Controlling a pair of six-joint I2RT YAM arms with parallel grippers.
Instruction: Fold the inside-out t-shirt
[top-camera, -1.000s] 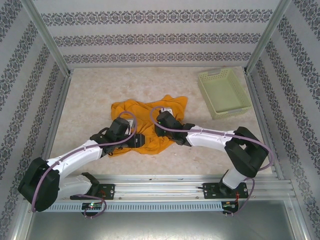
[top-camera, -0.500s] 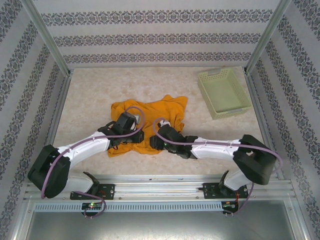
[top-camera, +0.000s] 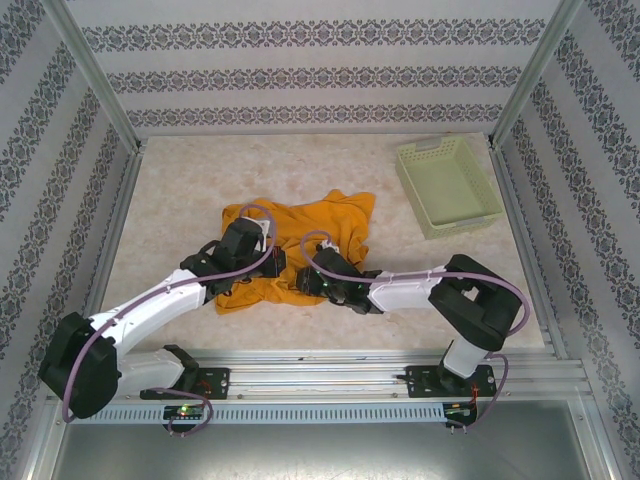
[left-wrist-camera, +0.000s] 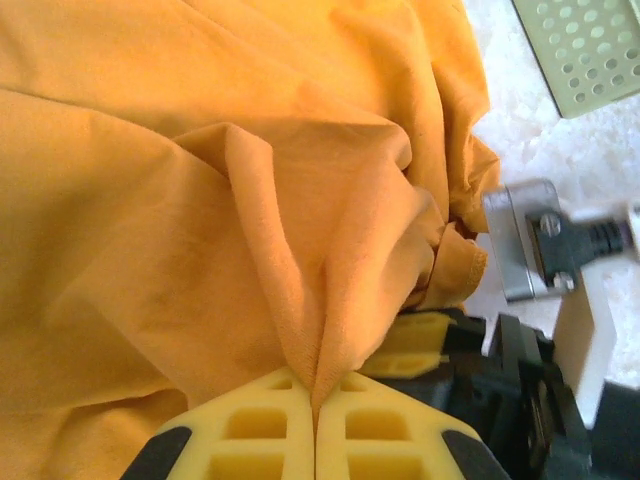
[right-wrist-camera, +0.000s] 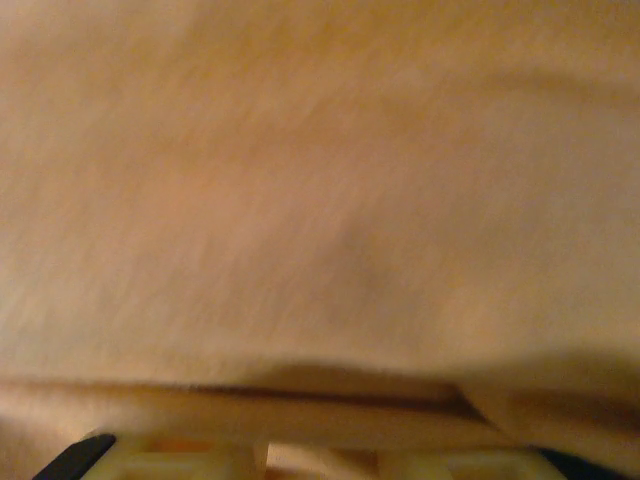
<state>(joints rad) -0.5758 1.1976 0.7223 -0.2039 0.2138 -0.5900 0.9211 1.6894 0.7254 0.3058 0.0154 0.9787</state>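
Left end effector (left-wrist-camera: 316, 405) clenched on a shirt (top-camera: 300, 225) ridge. Right end effector (top-camera: 308, 283) sits against cloth at shirt's 6 o'clock edge; can't tell its grip.

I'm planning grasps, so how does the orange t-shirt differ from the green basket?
The t-shirt lies crumpled mid-table, a fold pinched in the left gripper; the basket stands apart near the far right corner, touched by nothing. The t-shirt is soft cloth; the basket has perforated walls. Both rest on the table.

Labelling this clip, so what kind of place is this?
Probably a lab test cell, not a home: aluminium frame posts and wallpapered panels boxing in a marble-look table.
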